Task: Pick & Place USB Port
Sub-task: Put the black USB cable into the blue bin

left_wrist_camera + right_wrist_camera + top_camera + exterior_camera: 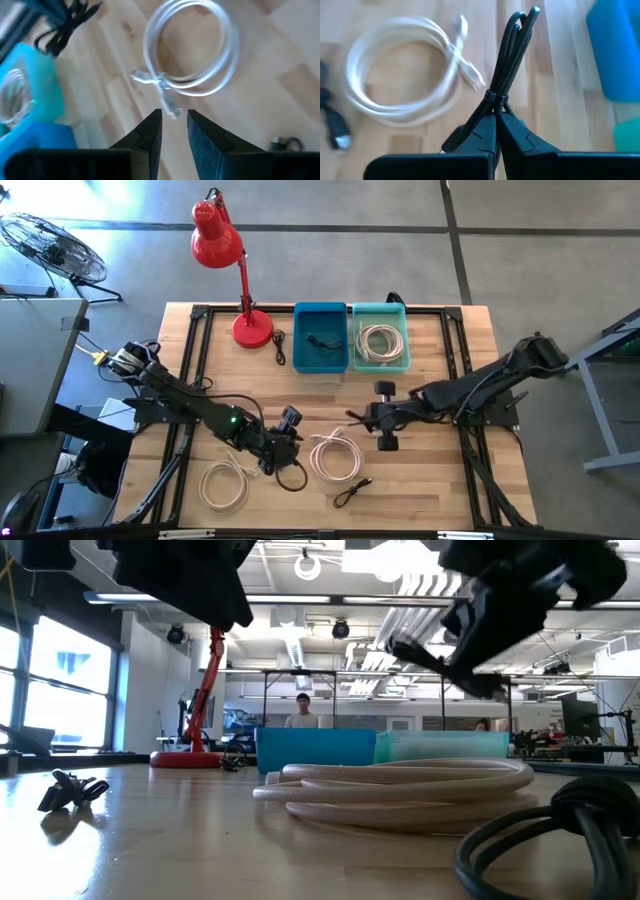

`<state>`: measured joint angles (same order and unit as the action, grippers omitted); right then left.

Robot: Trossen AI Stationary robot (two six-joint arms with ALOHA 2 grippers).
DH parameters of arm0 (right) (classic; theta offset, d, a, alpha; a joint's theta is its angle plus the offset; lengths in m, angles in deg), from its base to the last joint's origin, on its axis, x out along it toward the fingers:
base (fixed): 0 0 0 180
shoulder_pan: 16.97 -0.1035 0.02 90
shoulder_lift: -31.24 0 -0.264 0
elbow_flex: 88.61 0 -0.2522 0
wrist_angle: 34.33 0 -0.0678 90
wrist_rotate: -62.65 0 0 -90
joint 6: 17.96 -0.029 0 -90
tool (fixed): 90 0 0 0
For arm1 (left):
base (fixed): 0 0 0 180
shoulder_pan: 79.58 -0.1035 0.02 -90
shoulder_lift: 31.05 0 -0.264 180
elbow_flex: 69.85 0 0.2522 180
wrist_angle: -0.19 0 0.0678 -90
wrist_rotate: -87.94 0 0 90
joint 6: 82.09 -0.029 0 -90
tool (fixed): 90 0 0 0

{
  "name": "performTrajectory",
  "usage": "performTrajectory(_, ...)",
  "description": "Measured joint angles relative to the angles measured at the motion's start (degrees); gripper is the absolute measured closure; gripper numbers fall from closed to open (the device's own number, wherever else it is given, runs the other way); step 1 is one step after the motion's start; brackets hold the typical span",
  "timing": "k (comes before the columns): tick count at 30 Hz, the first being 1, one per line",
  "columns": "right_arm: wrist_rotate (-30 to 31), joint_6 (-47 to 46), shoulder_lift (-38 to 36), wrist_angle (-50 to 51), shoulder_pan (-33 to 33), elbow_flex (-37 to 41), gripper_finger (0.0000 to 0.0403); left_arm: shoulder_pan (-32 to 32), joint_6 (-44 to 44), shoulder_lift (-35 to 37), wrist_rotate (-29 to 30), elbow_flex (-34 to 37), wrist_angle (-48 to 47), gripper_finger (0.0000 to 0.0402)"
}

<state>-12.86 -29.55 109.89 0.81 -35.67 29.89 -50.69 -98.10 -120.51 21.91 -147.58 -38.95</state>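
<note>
Below me, the table [430,480] carries 2 bins at its far edge, a blue bin [320,337] holding a black cable and a teal bin [381,336] holding a white coil. Nearer lie 2 more white coils [335,455]. My right gripper [496,117] is clamped tight on a folded black cable [512,47], lifted above the table. My left gripper [174,131] hovers over a white coil, jaws slightly parted, empty.
</note>
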Motion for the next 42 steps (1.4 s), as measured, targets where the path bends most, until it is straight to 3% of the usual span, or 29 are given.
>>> performTrajectory(8,1.6,11.93,-1.86,-9.41,-4.09,-0.09,0.0403,-0.02,-3.95,-0.01,7.85,0.02,6.12,0.0314)
performTrajectory(24,1.5,21.16,-1.75,-17.88,-8.11,-0.24,0.0402,-0.04,-7.15,-0.01,9.51,0.02,10.75,0.0314)
performTrajectory(29,1.76,26.64,-1.75,-21.44,-8.11,-0.3,0.0402,-0.05,-8.79,-0.04,10.64,0.0,21.79,0.0314)
performTrajectory(34,1.58,29.4,-1.75,-24.3,-8.11,-0.3,0.0402,-0.07,-12.61,-0.04,6.4,-0.09,33.25,0.0314)
performTrajectory(42,-0.69,31.31,-1.75,-25.53,-8.39,-0.3,0.0402,-2.67,-10.83,-0.47,-0.62,-0.09,34.92,0.0314)
